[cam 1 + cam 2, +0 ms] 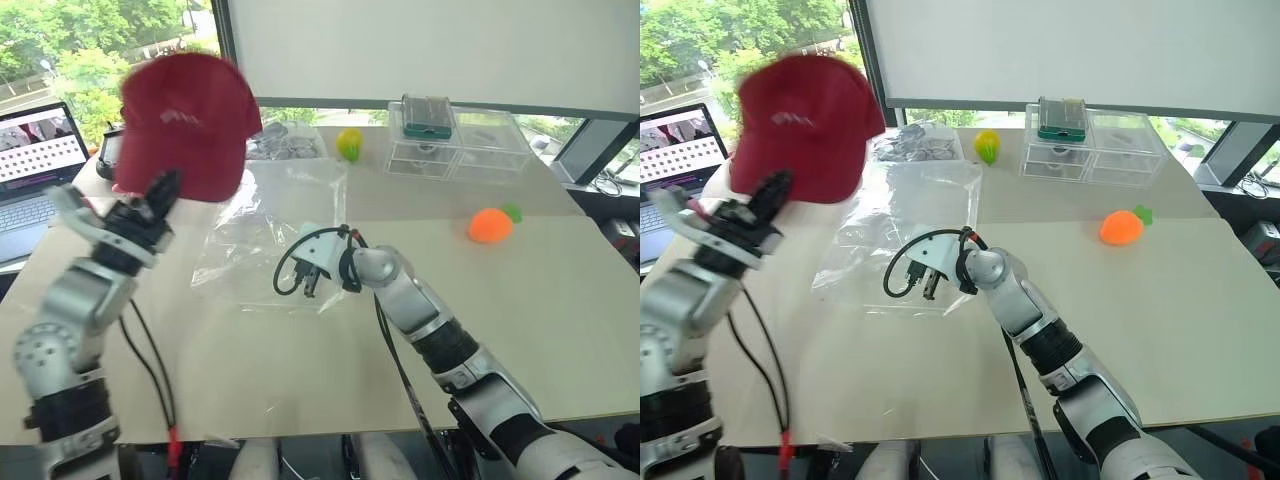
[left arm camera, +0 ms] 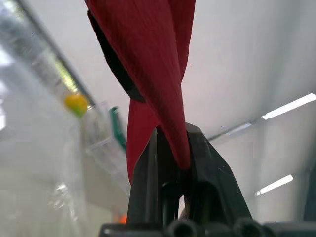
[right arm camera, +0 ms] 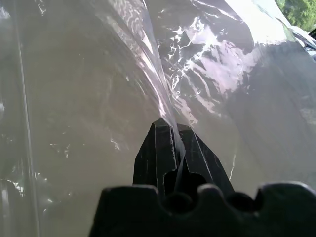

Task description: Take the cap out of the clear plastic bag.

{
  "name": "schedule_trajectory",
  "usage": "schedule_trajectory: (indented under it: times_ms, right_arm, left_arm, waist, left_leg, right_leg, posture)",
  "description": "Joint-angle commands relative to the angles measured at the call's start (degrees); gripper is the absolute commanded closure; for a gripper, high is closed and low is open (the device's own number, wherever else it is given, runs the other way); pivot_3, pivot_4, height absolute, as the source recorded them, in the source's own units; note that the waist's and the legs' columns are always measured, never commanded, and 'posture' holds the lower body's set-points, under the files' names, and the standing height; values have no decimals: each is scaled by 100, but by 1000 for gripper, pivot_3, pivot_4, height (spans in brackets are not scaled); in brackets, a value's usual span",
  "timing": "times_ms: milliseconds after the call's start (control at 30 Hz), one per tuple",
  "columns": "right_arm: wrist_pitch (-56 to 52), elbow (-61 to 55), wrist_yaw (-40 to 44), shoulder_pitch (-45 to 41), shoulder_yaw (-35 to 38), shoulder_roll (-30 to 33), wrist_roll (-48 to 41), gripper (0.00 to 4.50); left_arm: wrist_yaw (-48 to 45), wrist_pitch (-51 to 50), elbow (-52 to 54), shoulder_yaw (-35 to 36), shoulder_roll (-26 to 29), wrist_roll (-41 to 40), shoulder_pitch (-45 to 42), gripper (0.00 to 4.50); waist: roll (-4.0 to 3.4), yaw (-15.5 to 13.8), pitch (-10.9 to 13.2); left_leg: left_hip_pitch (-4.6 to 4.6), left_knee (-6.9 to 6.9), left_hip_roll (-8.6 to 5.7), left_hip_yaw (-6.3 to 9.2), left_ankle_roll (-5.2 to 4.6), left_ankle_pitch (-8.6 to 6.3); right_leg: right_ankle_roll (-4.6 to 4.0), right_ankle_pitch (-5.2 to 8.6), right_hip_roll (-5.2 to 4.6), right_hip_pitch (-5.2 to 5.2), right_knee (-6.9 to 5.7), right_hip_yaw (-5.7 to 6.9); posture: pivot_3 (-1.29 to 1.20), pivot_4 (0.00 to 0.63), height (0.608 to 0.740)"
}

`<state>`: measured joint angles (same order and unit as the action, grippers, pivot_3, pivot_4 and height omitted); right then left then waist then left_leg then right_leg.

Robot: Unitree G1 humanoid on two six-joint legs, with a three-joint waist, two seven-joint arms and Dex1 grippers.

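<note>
The dark red cap [image 1: 188, 125] hangs in the air above the table's left side, clear of the bag. My left gripper [image 1: 160, 192] is shut on its lower edge; in the left wrist view the red fabric [image 2: 163, 84] is pinched between the black fingers [image 2: 148, 182]. The clear plastic bag [image 1: 270, 235] lies flat and wrinkled on the table in the middle. My right gripper [image 1: 308, 285] is shut on the bag's near edge, and in the right wrist view a fold of film [image 3: 163, 94] runs into the closed fingers [image 3: 158, 153].
A laptop [image 1: 35, 165] stands at the far left. A smaller clear bag of grey bits [image 1: 285, 145] and a yellow-green toy [image 1: 349, 143] lie at the back. Clear plastic boxes [image 1: 455, 140] stand at the back right, an orange carrot toy [image 1: 490, 224] to the right.
</note>
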<state>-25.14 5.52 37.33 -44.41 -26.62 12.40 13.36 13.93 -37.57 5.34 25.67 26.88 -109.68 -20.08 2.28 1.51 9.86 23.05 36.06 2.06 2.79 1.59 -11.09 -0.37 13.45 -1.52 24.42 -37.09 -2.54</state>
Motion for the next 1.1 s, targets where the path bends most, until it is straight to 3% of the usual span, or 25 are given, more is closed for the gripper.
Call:
schedule_trajectory:
  times_ms: [33, 233, 567, 667, 767, 967, 1100]
  right_arm:
    - [-262, -503, -17, 29, 114, 79, 82, 4500]
    - [-641, -863, -86, 178, 170, 162, 110, 4500]
    - [-856, -1088, -54, 377, 79, 279, 122, 4500]
    - [-729, -1037, -13, 503, -22, 418, 184, 4500]
    - [-589, -932, -113, 662, 15, 492, 185, 3681]
    - [-662, -828, -289, 716, 93, 442, 187, 1546]
    - [-702, -885, -244, 711, 76, 464, 144, 308]
  left_arm:
    - [428, -42, -189, -311, -238, 328, 178, 4476]
    - [790, -41, -635, -463, -690, 717, 496, 4476]
    - [510, -133, -1868, -508, -1076, 1944, -183, 4476]
    - [356, -239, -2013, -487, -1157, 2211, -244, 3551]
    - [320, -273, -2134, -350, -1303, 2355, -287, 2438]
    - [213, -397, -2182, -174, -1446, 2558, -345, 238]
    - [196, -455, -2141, -54, -1533, 2580, -350, 0]
  waist:
    - [0, 14, 0]
    - [0, -10, 0]
    - [-1, -70, -1]
    - [-1, -70, -1]
    - [-1, -62, -1]
    - [-5, -42, -3]
    - [-9, -40, -6]
  left_leg:
    - [5, -1, 1, 2, 0, 0]
    - [-1, -5, -2, 4, 0, 0]
    - [-35, 3, -6, 3, 22, 15]
    - [-35, 2, -6, 4, 22, 15]
    - [-31, 3, -6, 3, 22, 15]
    - [-45, 2, -6, 2, 22, 16]
    - [-71, 0, -6, 1, 22, 15]
  right_leg:
    - [0, 0, 1, 5, 1, 1]
    - [-1, -1, -2, 1, -2, 5]
    - [44, 21, 3, -36, -3, 4]
    - [45, 21, 2, -36, -3, 3]
    - [45, 20, 2, -31, -3, 2]
    - [46, 20, 3, -41, -6, -2]
    - [49, 22, 3, -69, -4, -3]
  posture:
    - [0, 150, 740]
    - [0, 150, 740]
    - [0, 150, 740]
    - [0, 150, 740]
    - [0, 150, 740]
    - [0, 150, 740]
    - [0, 150, 740]
